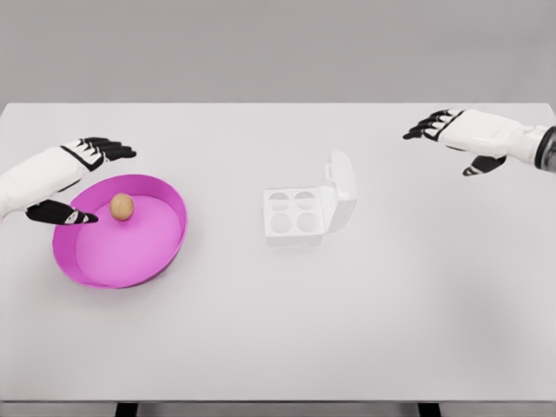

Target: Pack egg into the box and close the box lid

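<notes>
Egg (pixel 122 206) sits in pink bowl (pixel 165 195), well left of box (pixel 300 213), whose lid stands open. Left hand (pixel 74 178) spread wide at bowl rim, holding nothing; right hand (pixel 456 135) open, far right of box. Egg likely light, smooth, fragile: pinch gently across the middle.

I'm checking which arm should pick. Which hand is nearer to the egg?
Left. The left hand is open at the pink bowl's rim, just left of the egg. The right hand hovers far across the table, beyond the open box.
</notes>
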